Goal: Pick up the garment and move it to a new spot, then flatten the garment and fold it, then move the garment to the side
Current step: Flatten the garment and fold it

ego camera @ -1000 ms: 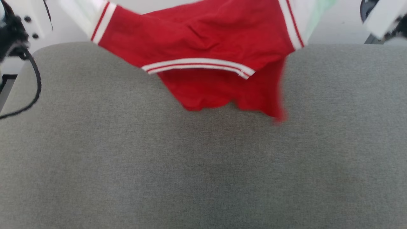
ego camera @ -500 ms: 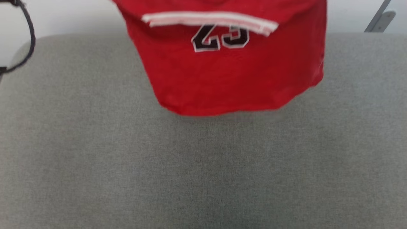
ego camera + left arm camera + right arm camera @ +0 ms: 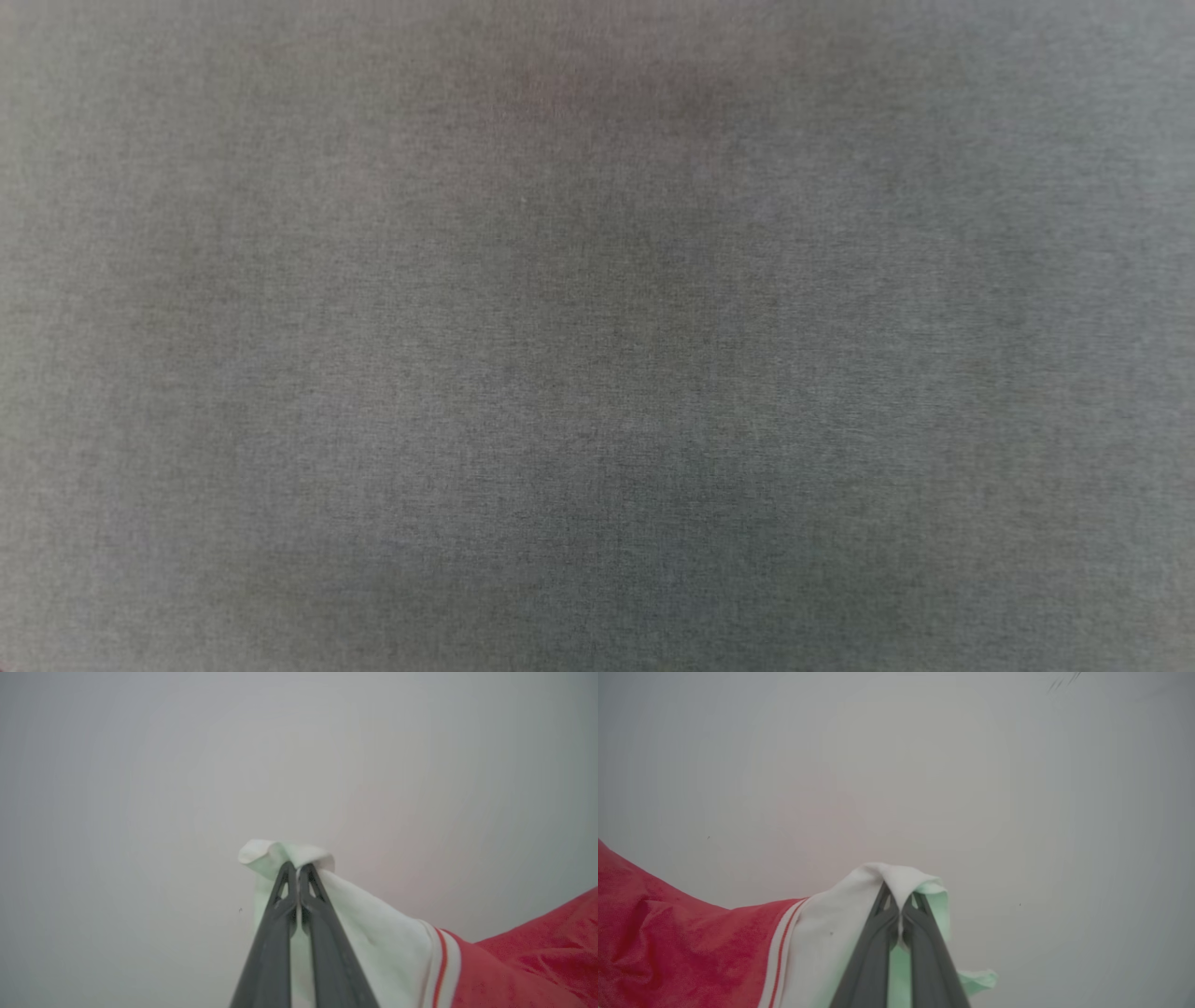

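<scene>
Currently, left pincer (image 3: 297, 865) is closed tight, fingers pressed together, nipping the bunched tip of a white sleeve (image 3: 373, 924). From the grip the shirt (image 3: 537, 952) trails toward 4 o'clock in the left wrist view: white cloth, thin red-and-white stripes, then red body. Right pincer (image 3: 900, 891) likewise clamped, gripping the other white sleeve (image 3: 826, 933); red body runs off toward 8 o'clock. Mint tinge on cloth beside both grips. Pale blank backdrop (image 3: 140, 765) behind each. Shirt hangs slung between the two pincers. Head view: grey woven desk (image 3: 597, 373), blurred, faint reddish cast near 12 o'clock.
</scene>
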Controlling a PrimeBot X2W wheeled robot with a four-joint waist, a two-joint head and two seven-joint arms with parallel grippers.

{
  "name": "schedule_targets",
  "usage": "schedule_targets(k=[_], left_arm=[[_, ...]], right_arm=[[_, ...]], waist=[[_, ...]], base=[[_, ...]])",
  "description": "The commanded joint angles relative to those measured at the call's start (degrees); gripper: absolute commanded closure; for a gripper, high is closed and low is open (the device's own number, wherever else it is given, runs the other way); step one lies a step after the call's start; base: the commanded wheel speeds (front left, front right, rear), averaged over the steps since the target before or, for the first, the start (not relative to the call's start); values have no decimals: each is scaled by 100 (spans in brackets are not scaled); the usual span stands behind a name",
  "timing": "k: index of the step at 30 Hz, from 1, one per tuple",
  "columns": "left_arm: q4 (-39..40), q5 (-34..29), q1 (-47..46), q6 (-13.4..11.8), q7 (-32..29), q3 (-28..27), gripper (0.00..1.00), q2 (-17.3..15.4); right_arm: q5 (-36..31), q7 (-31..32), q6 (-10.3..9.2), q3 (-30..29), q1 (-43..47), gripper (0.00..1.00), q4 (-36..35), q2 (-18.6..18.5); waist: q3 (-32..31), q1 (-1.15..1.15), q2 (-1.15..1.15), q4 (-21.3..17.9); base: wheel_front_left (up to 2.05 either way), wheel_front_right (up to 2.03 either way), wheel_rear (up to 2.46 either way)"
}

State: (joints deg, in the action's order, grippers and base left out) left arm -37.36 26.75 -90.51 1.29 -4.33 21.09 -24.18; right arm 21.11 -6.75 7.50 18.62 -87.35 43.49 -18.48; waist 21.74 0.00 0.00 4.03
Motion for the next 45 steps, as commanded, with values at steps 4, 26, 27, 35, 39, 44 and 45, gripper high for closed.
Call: schedule_targets(k=[4,26,27,35,39,44,45], left_arm=[[-595,-80,201,204,591,155,100,139],[-1365,1269,3177,614,-1623,488,100,73],[-1178,1331,3390,611,-1744,494,100,21],[1293,1806,5474,-168,-2630,307,100,-578],[2976,1969,6635,-898,-3087,161,100,-949],[4622,2124,7875,-1677,-3534,63,100,-1295],[4876,2145,8066,-1815,-3588,32,100,-1344]], right_arm=[[0,-183,-2,388,22,100,541,8],[3061,2353,-2,1889,3252,100,-1069,-1326],[3123,2444,-2,1863,3433,100,-1214,-1408],[3281,3208,-2,1502,4947,100,-2334,-1933],[3359,3751,-2,1214,5667,100,-2966,-2142],[3442,4531,-1,780,6615,100,-3822,-2379],[3447,4697,-1,697,6812,100,-3997,-2426]], waist=[[165,0,0,152],[-312,0,0,291],[-356,0,0,296],[-646,0,0,309],[-708,0,0,313],[-746,0,0,341],[-753,0,0,345]], base=[[0,0,0],[0,0,0],[0,0,0],[0,0,0],[0,0,0],[0,0,0],[0,0,0]])
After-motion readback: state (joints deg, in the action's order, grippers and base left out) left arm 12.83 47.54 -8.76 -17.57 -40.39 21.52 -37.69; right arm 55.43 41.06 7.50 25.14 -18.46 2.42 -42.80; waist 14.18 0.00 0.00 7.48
